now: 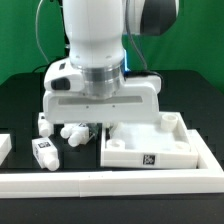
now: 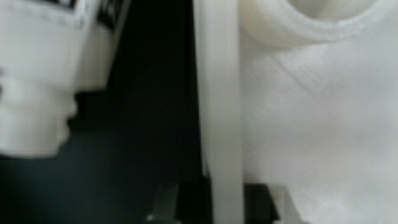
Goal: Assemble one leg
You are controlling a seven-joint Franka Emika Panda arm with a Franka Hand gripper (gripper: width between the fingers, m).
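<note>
Here we note black-and-white tags on a leg (image 1: 43, 152) and the tabletop (image 1: 125, 153); end effector (image 2: 222, 203) straddles its rim, clenched.

White robot arm (image 1: 100, 40) low over black desk (image 1: 15, 110); small white legs (image 1: 72, 131) lie beside a rimmed white tabletop (image 1: 125, 150).

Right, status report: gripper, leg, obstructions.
Gripper low over raised rim of large flat white square tabletop part; shut. Small white plastic stubby legs loose on black table, none gripped. No obstruction seen.
</note>
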